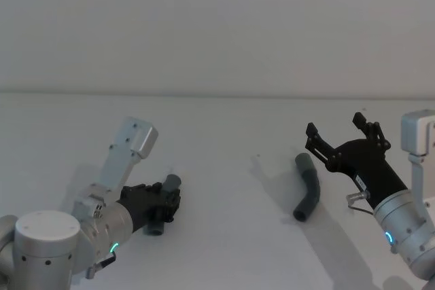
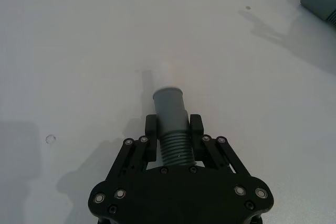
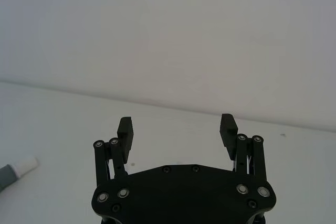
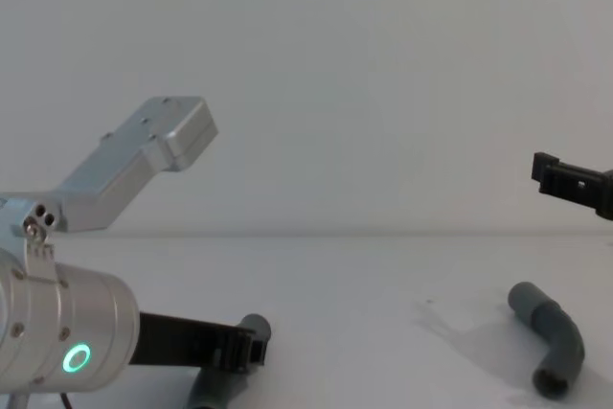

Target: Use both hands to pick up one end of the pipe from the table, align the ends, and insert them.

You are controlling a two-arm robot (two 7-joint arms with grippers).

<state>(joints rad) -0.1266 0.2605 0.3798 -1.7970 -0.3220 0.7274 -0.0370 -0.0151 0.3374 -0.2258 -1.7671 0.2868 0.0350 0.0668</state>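
Head view: the left gripper [image 1: 165, 202] sits low over the table [image 1: 231, 168] at the left front, its jaws drawn narrow on a short length of pipe [image 1: 158, 227]. In the left wrist view the pads [image 2: 152, 129] clamp the corrugated section just behind a smooth grey cuff [image 2: 170, 109], which projects forward past the fingertips. Whether this length touches the table cannot be told.

The right gripper [image 1: 335, 125] hangs raised at the right, jaws spread wide and empty, as the right wrist view [image 3: 176, 124] confirms. A second length [image 1: 309, 191], bent at its middle, lies flat on the table just left of that gripper, apart from it and well apart from the held length. Its near end [image 4: 548, 382] shows a dark opening in the chest view. A white spigot [image 3: 25, 165] shows at the edge of the right wrist view; which length carries it cannot be told.
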